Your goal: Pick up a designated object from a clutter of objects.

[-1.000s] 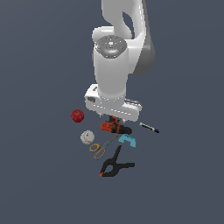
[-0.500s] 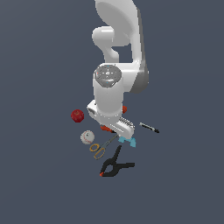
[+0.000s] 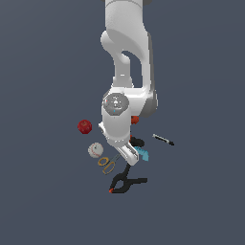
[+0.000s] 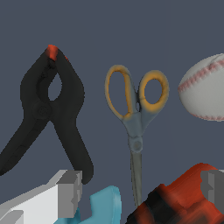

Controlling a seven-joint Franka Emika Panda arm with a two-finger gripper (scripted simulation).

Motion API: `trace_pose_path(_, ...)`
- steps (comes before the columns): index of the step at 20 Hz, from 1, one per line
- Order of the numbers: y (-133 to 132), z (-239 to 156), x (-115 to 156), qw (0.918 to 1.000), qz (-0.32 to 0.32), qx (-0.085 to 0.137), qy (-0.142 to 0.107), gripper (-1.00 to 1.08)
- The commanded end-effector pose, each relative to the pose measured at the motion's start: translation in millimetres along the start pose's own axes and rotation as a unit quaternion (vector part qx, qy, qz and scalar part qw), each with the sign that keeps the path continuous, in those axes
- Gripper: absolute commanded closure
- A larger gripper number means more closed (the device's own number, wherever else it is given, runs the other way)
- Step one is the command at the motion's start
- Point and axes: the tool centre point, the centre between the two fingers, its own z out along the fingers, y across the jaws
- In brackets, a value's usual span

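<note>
The scissors point(image 4: 136, 114) lie flat, with two yellow-orange loops and thin grey blades; the blades point toward my gripper point(image 4: 142, 189). The gripper is open, and its grey fingertips point(image 4: 68, 192) stand on either side of the blade tips, holding nothing. In the exterior view the scissors point(image 3: 106, 163) lie just to the left of and below my gripper point(image 3: 129, 155). Around them are the black clamp point(image 4: 48, 113), the white baseball point(image 4: 205, 89), the cyan piece point(image 4: 105, 203) and the orange-black drill point(image 4: 179, 197), which is partly hidden by the hand.
A red ball point(image 3: 84, 126) lies at the exterior view's left, above the baseball point(image 3: 95, 150). The black pen point(image 3: 163, 139) lies to the right. The clamp point(image 3: 125, 183) sits nearest the front. The cyan piece point(image 3: 143, 154) touches the hand's right side.
The arm has bent forward and the hand has dropped lower, moving from over the drill toward the scissors and clamp. The objects have not moved.
</note>
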Motion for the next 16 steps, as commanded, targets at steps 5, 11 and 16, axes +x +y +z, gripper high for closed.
trace_pose_path(5,1,25,6,0.9984,0.057,0.001,0.005,-0.92)
trace_pose_path(11,2,35,8,0.9969,0.079,0.002,0.007,-0.92)
trace_pose_path(16,2,36,7,0.9969,0.078,0.001,0.006,-0.92)
